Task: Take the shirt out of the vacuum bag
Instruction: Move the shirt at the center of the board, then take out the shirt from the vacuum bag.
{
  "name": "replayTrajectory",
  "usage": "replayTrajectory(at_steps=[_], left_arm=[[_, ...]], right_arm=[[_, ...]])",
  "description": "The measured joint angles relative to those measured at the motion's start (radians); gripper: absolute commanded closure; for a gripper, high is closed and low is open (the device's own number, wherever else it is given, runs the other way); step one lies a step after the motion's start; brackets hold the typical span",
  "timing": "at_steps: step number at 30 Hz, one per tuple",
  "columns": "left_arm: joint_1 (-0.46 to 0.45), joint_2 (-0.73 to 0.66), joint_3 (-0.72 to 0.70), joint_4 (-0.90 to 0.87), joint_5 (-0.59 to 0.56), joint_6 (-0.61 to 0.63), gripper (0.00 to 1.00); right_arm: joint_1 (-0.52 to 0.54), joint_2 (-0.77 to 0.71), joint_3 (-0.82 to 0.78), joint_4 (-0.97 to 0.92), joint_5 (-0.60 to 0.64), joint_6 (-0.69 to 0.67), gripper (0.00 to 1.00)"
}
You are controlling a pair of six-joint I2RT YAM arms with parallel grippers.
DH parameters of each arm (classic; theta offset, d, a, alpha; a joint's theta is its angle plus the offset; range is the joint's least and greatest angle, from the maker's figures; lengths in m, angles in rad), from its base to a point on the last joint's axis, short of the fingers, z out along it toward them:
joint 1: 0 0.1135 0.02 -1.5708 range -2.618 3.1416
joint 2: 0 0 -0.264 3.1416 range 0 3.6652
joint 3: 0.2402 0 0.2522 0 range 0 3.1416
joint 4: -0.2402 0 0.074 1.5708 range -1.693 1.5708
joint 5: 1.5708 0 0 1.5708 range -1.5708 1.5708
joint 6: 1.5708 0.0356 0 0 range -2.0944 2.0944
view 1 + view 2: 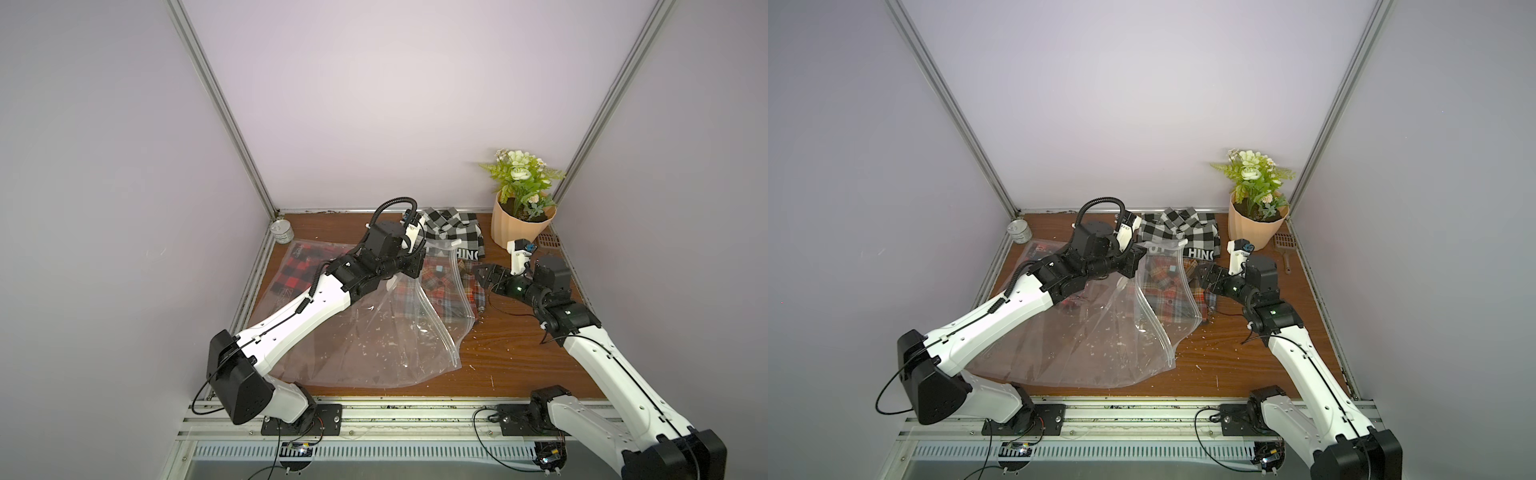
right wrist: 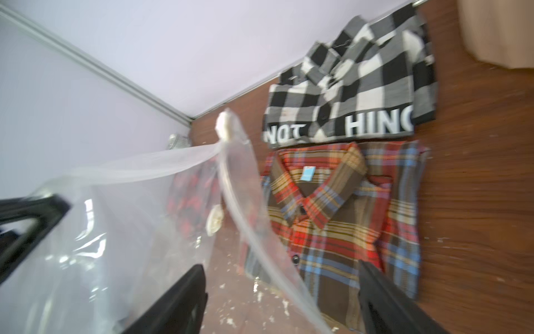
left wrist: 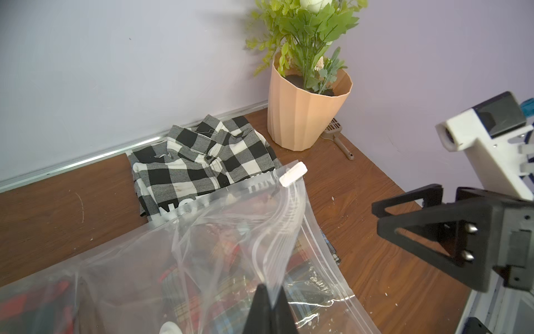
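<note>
The clear vacuum bag (image 1: pixel 374 345) lies across the middle of the brown table in both top views. My left gripper (image 3: pixel 270 300) is shut on the bag's upper zip strip (image 3: pixel 277 240) and holds it up, so the mouth gapes. A white slider (image 3: pixel 293 173) sits at the strip's far end, and the white valve disc (image 2: pixel 215 221) shows through the plastic. A red, brown and blue plaid shirt (image 2: pixel 346 217) lies folded in the open mouth (image 1: pixel 440 286), with one edge past the lower strip. My right gripper (image 2: pixel 281 266) is open just to the right of the shirt (image 1: pixel 1167 291), holding nothing.
A black-and-white checked shirt (image 1: pixel 453 232) lies by the back wall. A potted plant (image 1: pixel 521 224) and a small scoop (image 1: pixel 546 241) stand at back right, a tin can (image 1: pixel 281 232) at back left. A red-and-black plaid shirt (image 1: pixel 299 270) lies at left in the vacuum bag.
</note>
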Motion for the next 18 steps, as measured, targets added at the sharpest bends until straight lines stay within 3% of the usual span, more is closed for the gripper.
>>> replayTrajectory(at_steps=[6,12,18], left_arm=[[-0.012,0.046,0.017,0.019,0.017,0.0,0.99],[-0.035,0.098,0.063,0.022,0.024,0.0,0.99],[-0.077,0.153,0.134,0.018,0.028,-0.008,0.99]], right_arm=[[0.029,0.084,-0.148,0.208,-0.181,0.124,0.19],[0.123,0.206,-0.16,0.343,-0.232,0.167,0.24],[0.147,0.305,-0.16,0.422,-0.248,0.188,0.26]])
